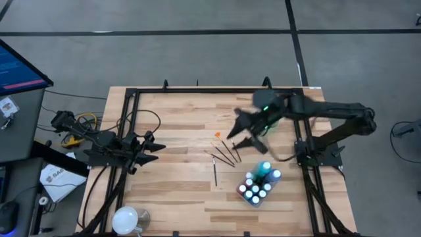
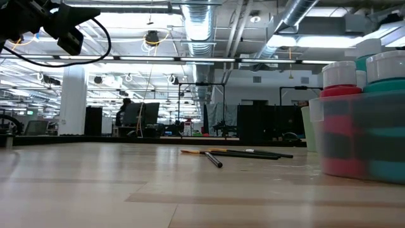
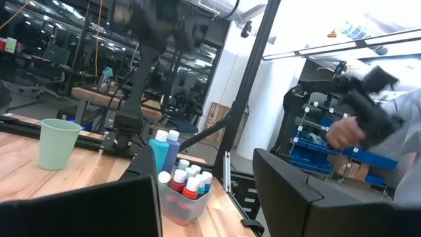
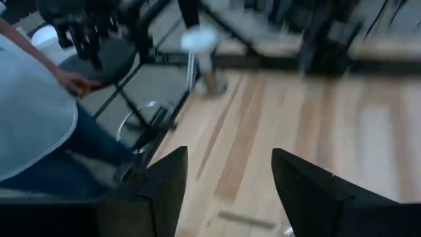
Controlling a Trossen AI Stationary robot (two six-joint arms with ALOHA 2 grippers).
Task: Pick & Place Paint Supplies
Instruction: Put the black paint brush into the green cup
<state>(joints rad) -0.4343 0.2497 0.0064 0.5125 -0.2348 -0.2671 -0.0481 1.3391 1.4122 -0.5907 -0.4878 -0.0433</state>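
Right hand (image 1: 245, 131) released, empty, above the paintbrushes (image 1: 223, 155).
Bottles (image 1: 258, 184) packed in clear tub (image 1: 249, 199) near table's (image 1: 177, 118) right edge; left hand (image 1: 154, 147) spread open, empty, at left edge.

The work surface is a light wooden bench (image 1: 184, 197) bordered by a black metal frame (image 1: 197, 90). The floor (image 1: 164, 52) is grey, marked with dark lines. A monitor (image 1: 16, 66) stands off the bench's left edge. Overhead, exposed ductwork (image 2: 202, 28) and ceiling lights (image 2: 316, 41) run above a white column (image 2: 73, 101). A person (image 4: 33, 125) stands beside a black stool (image 4: 112, 56).
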